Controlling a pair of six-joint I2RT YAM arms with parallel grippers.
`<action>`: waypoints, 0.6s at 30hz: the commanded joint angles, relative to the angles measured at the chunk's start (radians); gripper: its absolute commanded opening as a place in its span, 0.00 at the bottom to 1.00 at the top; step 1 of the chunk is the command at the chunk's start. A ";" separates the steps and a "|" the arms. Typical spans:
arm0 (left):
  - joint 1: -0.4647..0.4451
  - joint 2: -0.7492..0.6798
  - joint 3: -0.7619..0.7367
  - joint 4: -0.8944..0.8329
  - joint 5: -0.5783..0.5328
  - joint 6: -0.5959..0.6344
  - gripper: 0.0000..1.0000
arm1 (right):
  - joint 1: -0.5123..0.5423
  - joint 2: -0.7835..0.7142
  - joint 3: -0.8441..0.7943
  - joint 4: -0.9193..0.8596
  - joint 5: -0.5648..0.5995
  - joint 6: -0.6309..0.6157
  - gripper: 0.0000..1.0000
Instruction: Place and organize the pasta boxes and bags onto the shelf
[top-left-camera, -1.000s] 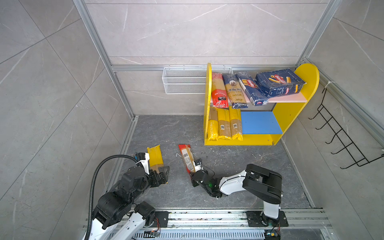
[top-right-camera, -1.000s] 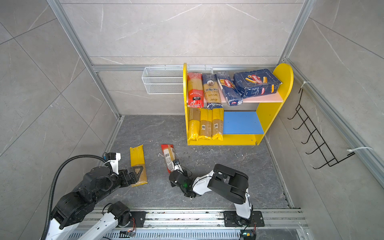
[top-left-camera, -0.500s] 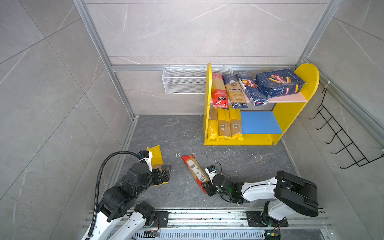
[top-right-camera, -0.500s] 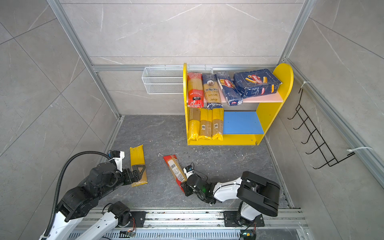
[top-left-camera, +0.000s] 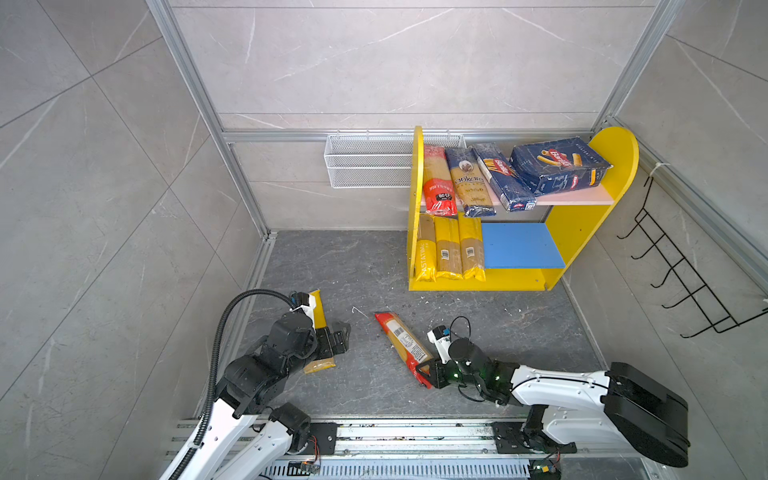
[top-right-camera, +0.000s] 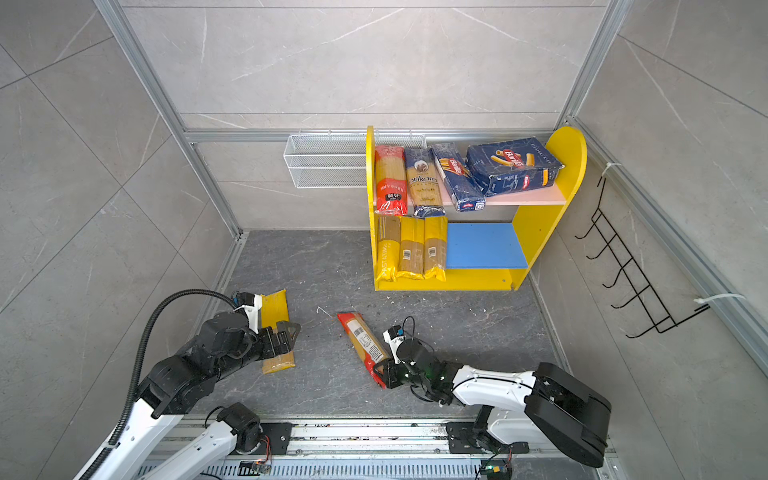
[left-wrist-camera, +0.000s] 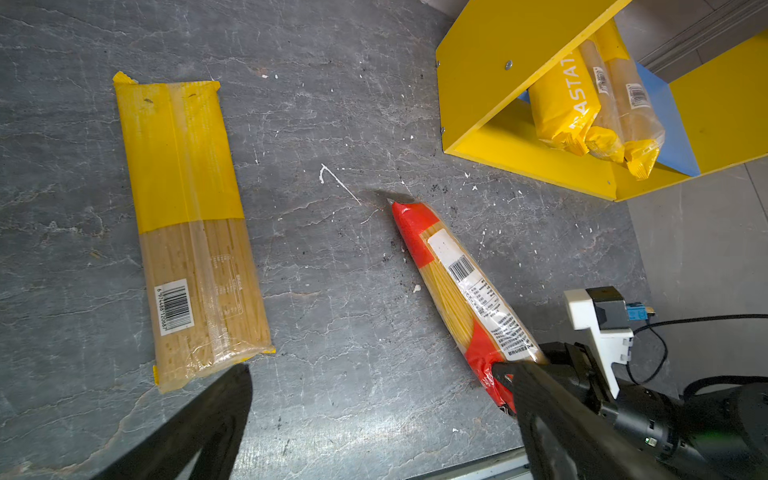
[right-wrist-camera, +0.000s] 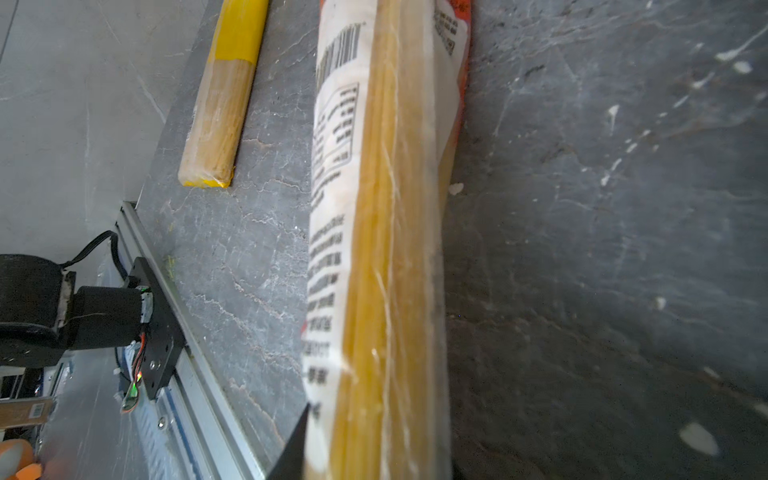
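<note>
Clamping red-ended bag (top-left-camera: 401, 340): right fingers (top-left-camera: 430, 374) (left fingers (left-wrist-camera: 208, 415) wide).

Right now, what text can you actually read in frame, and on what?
"Barilla": wide blue box.
"Barilla": narrow blue box.
"ankara": dark blue bag.
"PASTATIME": leftmost yellow bag on the shelf.
Too small or blurred: barcode digits on the loose yellow bag; label print on the loose red-ended bag.
</note>
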 joint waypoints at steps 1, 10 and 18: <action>0.003 0.018 0.017 0.054 0.004 0.038 1.00 | -0.010 -0.085 0.064 0.000 -0.047 -0.009 0.20; 0.003 0.059 0.041 0.088 -0.004 0.060 1.00 | -0.032 -0.247 0.143 -0.153 -0.086 -0.027 0.20; 0.003 0.073 0.059 0.104 -0.019 0.082 1.00 | -0.053 -0.399 0.204 -0.307 -0.072 -0.045 0.20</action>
